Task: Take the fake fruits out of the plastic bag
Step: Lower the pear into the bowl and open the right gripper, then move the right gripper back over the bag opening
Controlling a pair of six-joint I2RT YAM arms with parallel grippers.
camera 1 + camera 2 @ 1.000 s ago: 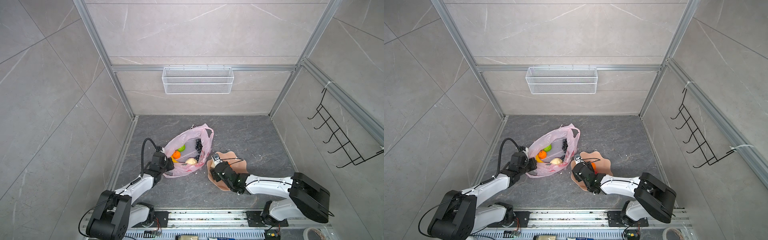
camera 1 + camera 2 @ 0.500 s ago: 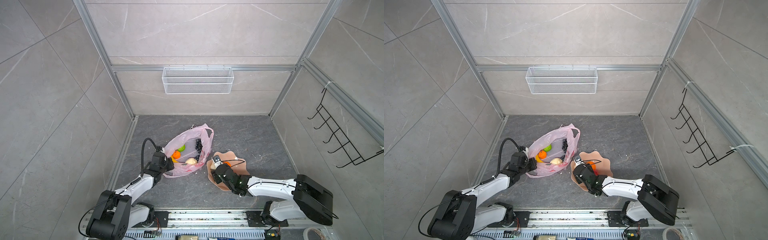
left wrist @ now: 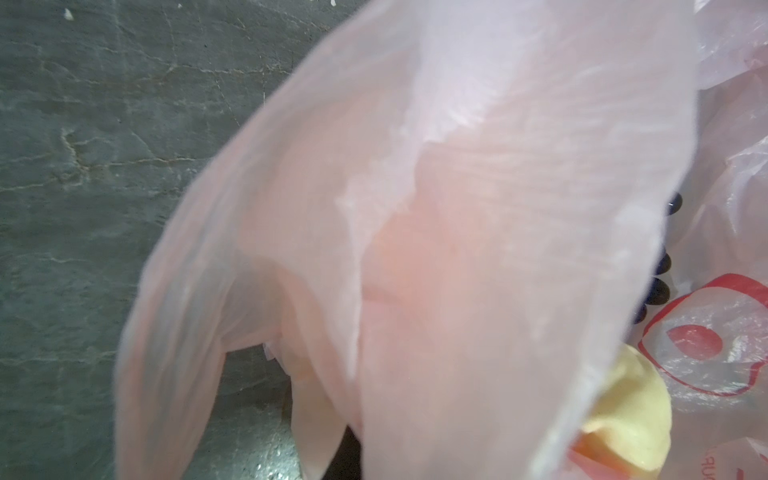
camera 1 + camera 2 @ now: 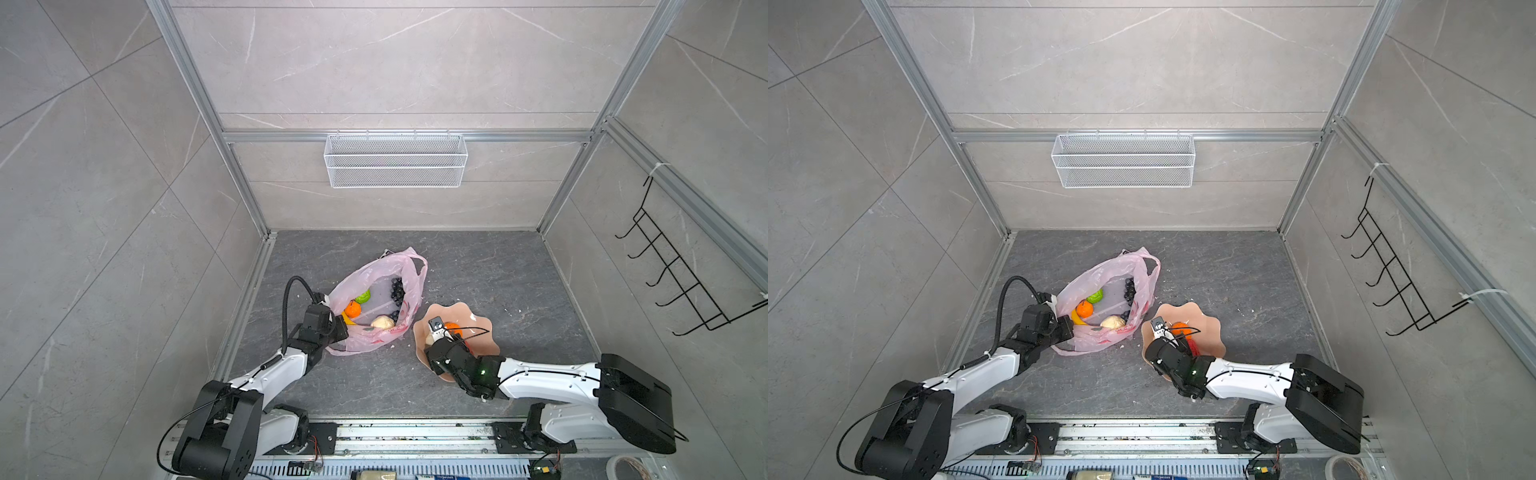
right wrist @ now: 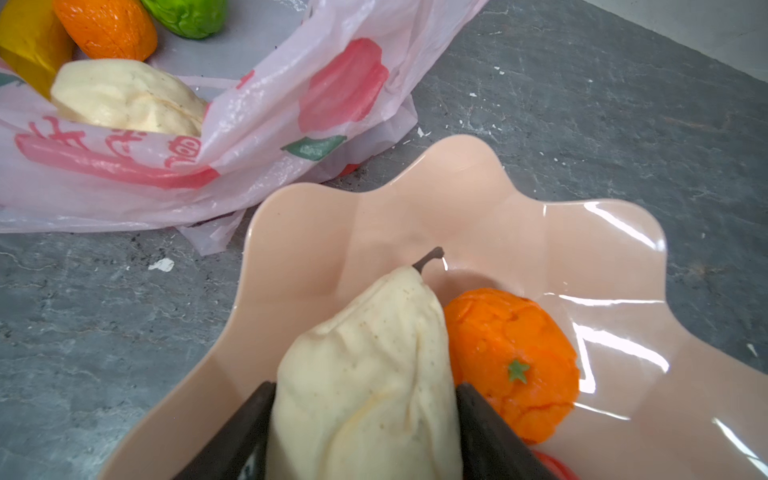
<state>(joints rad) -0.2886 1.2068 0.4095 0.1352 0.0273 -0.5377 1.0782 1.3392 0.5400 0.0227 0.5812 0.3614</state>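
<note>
Clamping the beige pear [image 5: 374, 332], its stem pointing straight out from the jaws, your right gripper [image 5: 363, 386] sits over the plate [image 5: 457, 166] beside the orange [image 5: 511, 353], while your left gripper [image 4: 338, 328] pinches the plastic bag [image 4: 409, 282].

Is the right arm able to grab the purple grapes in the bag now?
Probably not yet: the right gripper is clamped on the beige pear over the plate. The way looks free, though: the bag gapes open, grapes uncovered.

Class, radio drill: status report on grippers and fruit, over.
Left gripper shut on plastic bag. Right gripper shut on beige pear over plate, orange and red fruit alongside. Other fruits in bag. No obstruction.
</note>
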